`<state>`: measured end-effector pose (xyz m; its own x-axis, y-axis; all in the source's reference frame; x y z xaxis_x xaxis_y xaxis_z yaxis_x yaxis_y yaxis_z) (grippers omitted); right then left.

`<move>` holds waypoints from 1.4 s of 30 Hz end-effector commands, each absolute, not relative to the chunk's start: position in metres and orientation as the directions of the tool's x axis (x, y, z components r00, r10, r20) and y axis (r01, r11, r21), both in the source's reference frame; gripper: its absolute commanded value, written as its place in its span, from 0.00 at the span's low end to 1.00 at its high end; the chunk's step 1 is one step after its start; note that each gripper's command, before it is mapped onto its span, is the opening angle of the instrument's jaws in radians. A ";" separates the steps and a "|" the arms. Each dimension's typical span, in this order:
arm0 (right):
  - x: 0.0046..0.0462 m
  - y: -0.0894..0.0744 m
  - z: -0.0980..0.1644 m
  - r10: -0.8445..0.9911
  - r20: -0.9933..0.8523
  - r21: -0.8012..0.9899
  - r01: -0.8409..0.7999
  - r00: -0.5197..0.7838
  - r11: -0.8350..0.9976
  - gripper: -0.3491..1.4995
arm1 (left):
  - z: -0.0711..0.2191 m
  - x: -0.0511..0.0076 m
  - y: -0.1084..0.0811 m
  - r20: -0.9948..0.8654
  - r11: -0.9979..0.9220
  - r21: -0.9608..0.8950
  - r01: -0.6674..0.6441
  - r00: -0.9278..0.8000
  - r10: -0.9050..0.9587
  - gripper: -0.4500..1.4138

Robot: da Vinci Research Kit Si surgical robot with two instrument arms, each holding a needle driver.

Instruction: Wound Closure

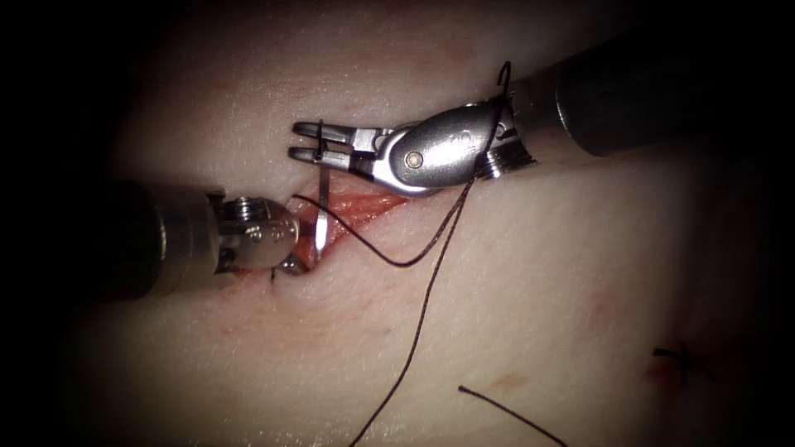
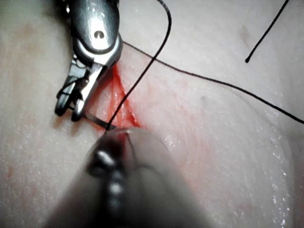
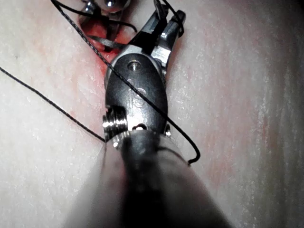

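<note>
The cut (image 1: 364, 207) in the tissue (image 1: 538, 290) lies open and red. The curved needle (image 1: 319, 215) stands across its left end, out of the tissue along the part I can see. My right tool (image 1: 300, 141) reaches in from the upper right, its jaws parted at the needle's upper end (image 2: 97, 122). My left tool (image 1: 291, 263) comes from the left and its tip meets the needle's lower end at the cut's left edge. Dark thread (image 1: 397, 265) loops from the needle across the cut and over the right tool's wrist (image 3: 135, 95).
A second run of thread (image 1: 414, 339) trails down toward the near edge. A loose cut thread end (image 1: 505, 410) lies on the tissue below the cut. A finished stitch (image 1: 683, 360) sits far to the right. Red fluid stains the cut's edges (image 2: 118, 95).
</note>
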<state>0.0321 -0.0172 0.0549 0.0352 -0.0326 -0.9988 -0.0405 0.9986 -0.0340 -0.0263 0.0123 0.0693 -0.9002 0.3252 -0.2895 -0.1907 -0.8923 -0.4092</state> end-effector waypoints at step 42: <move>0.0324 -0.019 0.056 -0.001 -0.996 -0.003 -0.013 0.089 1.000 0.00 | 0.060 -0.0280 0.008 -0.495 -0.918 -0.196 -0.346 -0.773 0.397 0.42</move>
<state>0.0317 -0.0180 0.0560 0.0867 -0.0021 -0.9962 -0.0194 0.9998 -0.0038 -0.0273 0.0086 0.0591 -0.7738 0.3951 -0.4952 -0.3462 -0.9184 -0.1917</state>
